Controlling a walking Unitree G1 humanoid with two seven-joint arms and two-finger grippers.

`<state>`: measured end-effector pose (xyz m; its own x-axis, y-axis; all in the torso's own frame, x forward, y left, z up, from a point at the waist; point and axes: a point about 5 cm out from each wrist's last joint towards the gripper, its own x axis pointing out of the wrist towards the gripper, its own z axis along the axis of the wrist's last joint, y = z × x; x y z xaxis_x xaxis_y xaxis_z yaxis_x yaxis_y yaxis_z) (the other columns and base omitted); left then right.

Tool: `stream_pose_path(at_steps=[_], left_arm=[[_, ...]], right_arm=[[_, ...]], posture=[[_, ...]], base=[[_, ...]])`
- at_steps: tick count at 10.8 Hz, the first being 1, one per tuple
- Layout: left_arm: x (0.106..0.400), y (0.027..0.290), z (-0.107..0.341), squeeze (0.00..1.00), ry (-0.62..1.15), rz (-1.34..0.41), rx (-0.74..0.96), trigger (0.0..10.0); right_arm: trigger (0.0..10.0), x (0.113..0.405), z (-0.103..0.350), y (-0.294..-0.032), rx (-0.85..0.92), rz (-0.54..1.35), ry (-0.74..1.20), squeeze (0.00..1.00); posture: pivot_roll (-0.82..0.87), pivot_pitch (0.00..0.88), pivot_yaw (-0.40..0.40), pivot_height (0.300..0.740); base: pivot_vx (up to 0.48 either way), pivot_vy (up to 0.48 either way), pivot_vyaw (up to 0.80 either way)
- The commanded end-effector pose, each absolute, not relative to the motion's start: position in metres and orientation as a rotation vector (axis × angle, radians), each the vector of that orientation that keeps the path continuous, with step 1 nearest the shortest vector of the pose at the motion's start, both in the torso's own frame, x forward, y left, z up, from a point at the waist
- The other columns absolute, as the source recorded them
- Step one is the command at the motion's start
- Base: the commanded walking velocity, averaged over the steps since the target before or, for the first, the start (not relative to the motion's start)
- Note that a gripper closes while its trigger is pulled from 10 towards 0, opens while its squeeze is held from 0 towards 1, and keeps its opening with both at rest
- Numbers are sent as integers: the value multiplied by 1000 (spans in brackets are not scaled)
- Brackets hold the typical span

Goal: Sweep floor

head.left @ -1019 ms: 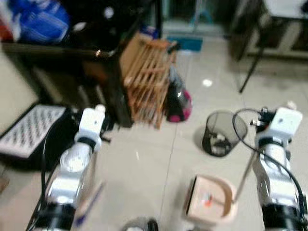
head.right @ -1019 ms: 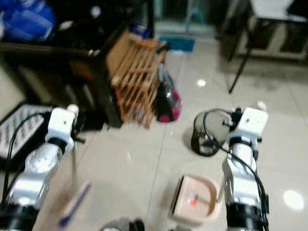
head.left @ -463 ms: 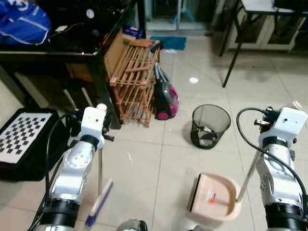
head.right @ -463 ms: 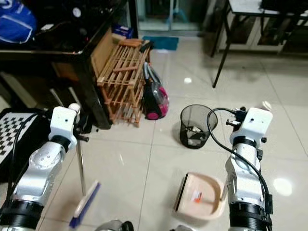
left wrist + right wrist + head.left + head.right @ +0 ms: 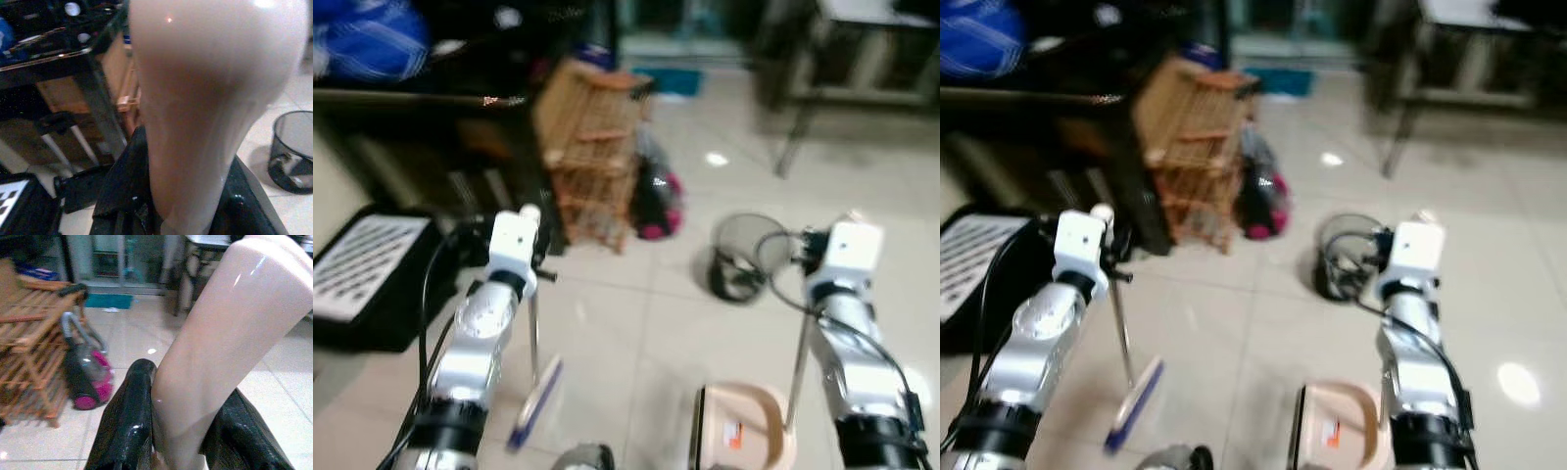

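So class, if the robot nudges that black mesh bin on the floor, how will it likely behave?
The mesh bin looks like thin wire with see-through walls, so it is probably light and would slide easily on the glossy floor tiles. It stands upright and looks taller than its base is wide, so a push near the rim might tip it. Once on its side, its round wall would likely let it roll.

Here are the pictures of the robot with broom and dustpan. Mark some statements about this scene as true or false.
1. The left tool is shut on the broom handle. True.
2. The dustpan lies on the black table. False: it is on the tiled floor, below the right tool, which grips its handle.
3. The black mesh bin stands on the floor. True.
4. The pink vacuum cleaner is inside the bin. False: it stands beside the wooden rack.
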<state>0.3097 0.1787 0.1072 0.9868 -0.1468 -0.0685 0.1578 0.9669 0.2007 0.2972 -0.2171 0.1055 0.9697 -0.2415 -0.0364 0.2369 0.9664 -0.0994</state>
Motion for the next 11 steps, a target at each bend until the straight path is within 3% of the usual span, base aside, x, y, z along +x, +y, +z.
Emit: stream_pose_path(at_steps=[1, 7, 9, 11], left_arm=[[310, 187, 112, 0, 32, -132, 227, 10000], [307, 188, 109, 0, 42, -144, 229, 10000], [307, 188, 107, 0, 51, -134, 238, 10000], [302, 185, 101, 0, 65, -139, 227, 10000]], right_arm=[[10000, 301, 112, -210, -100, -214, 23, 0], [10000, 302, 110, -196, -94, -155, 28, 0], [10000, 302, 107, -195, -47, -153, 27, 0], [10000, 297, 110, -206, -58, -166, 23, 0]], posture=[[-35, 51, 69, 740], [-32, 46, 67, 740], [-34, 48, 64, 740], [-66, 42, 68, 740]], base=[[401, 0, 800], [407, 0, 800], [362, 0, 0], [0, 0, 0]])
